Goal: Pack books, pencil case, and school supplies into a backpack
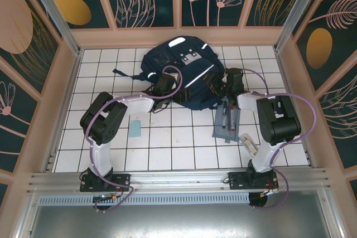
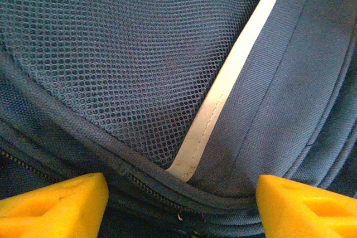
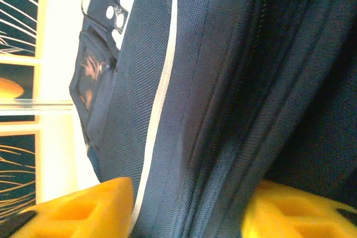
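Observation:
The navy backpack point(image 1: 177, 66) with white stripes lies at the back middle of the tiled floor. My left gripper point(image 1: 163, 84) is at its near-left edge. In the left wrist view its yellow fingers point(image 2: 61, 202) stand wide apart and open over the zipper seam, below the mesh and a white stripe point(image 2: 223, 93). My right gripper point(image 1: 230, 80) is at the backpack's right side, with a thick fold of backpack fabric point(image 3: 223, 110) pressed between its pads point(image 3: 89, 207). The grey-blue pencil case point(image 1: 227, 121), with a red and a black pen on it, lies in front of the right arm.
A small light-blue flat piece point(image 1: 134, 130) lies on the tiles near the left arm. A whitish oblong piece point(image 1: 248, 144) lies by the right arm's base. Patterned walls enclose the floor on three sides.

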You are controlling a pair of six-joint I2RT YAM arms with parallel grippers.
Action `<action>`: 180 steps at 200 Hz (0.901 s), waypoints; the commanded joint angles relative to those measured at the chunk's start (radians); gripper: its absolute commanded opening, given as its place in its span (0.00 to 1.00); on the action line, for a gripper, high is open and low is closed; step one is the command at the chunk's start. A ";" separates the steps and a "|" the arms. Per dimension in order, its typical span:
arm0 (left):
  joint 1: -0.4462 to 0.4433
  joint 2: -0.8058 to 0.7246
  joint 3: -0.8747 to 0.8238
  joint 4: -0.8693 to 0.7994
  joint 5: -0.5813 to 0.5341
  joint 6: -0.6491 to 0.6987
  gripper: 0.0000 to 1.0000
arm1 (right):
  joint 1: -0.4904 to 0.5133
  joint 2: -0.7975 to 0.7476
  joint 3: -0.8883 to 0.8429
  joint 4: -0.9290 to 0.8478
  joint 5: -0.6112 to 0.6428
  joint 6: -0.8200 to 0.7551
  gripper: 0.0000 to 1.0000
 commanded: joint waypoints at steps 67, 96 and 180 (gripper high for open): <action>-0.016 -0.021 -0.006 -0.164 -0.013 0.008 0.74 | 0.005 0.082 0.105 0.073 -0.039 0.039 0.00; -0.015 -0.098 0.049 -0.238 -0.066 0.050 0.83 | 0.006 0.008 0.118 0.039 -0.038 0.030 0.00; -0.015 -0.238 0.097 -0.360 -0.098 0.163 0.88 | 0.009 -0.026 0.292 -0.078 -0.103 0.051 0.00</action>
